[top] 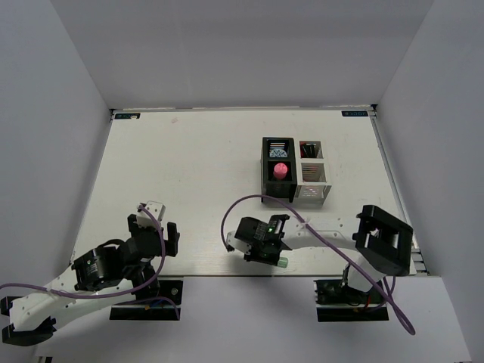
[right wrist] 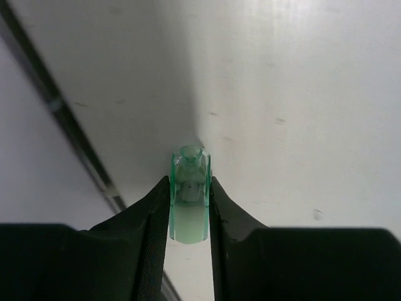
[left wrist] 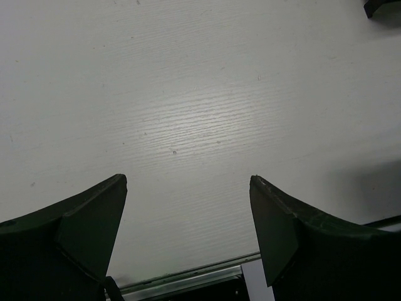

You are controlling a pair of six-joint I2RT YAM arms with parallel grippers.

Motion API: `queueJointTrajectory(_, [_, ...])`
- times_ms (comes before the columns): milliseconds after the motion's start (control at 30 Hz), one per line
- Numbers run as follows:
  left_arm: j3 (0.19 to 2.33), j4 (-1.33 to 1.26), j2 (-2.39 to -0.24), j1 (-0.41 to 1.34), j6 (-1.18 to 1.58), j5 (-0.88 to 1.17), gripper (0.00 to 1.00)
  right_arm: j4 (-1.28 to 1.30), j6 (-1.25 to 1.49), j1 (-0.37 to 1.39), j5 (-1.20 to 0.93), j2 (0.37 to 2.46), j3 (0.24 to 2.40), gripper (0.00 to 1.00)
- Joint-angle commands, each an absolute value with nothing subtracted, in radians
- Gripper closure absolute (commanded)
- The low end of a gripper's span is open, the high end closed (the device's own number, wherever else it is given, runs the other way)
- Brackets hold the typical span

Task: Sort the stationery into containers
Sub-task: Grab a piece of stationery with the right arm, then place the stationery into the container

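Observation:
My right gripper (right wrist: 189,185) is shut on a pale green translucent oblong piece (right wrist: 188,199), held flat between the fingers just above the table, near its front edge. In the top view this gripper (top: 278,255) sits at centre front with the green piece (top: 282,262) at its tip. The black mesh bin (top: 266,178) and the white/silver mesh bin (top: 327,180) stand side by side at the back right. A pink piece (top: 280,170) lies in the black bin. A dark marker (top: 309,150) stands in the white bin. My left gripper (top: 153,229) is open and empty over bare table (left wrist: 188,183).
The table's metal front edge (left wrist: 188,276) runs just below the left fingers and shows as a dark strip (right wrist: 62,119) left of the right gripper. A purple cable (top: 318,231) loops over the right arm. White walls enclose the table.

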State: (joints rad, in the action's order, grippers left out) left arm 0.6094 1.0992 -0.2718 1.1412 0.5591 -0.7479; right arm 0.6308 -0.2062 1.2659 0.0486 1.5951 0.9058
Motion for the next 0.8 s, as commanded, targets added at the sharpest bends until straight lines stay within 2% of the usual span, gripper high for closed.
queueJointTrajectory(0, [0.6,1.098,-0.275,1.14,0.568,-0.747,0.1,0.589,-0.276,1.227,0.201,1.481,0.928,1.0])
queueJointTrajectory(133, [0.598,1.098,-0.267,1.141,0.568,-0.749,0.1,0.452,-0.372,1.165,0.453,1.364,0.98,1.0])
queueJointTrajectory(367, [0.592,1.098,-0.268,1.14,0.568,-0.747,0.1,0.261,-0.456,1.026,0.615,1.269,1.057,1.0])
queueJointTrajectory(533, [0.591,1.097,-0.275,1.14,0.566,-0.747,0.1,0.183,-0.419,0.847,0.62,1.262,1.095,1.0])
queueJointTrajectory(767, [0.592,1.091,-0.276,1.141,0.564,-0.741,0.1,0.199,-0.192,0.611,0.427,1.206,1.066,1.0])
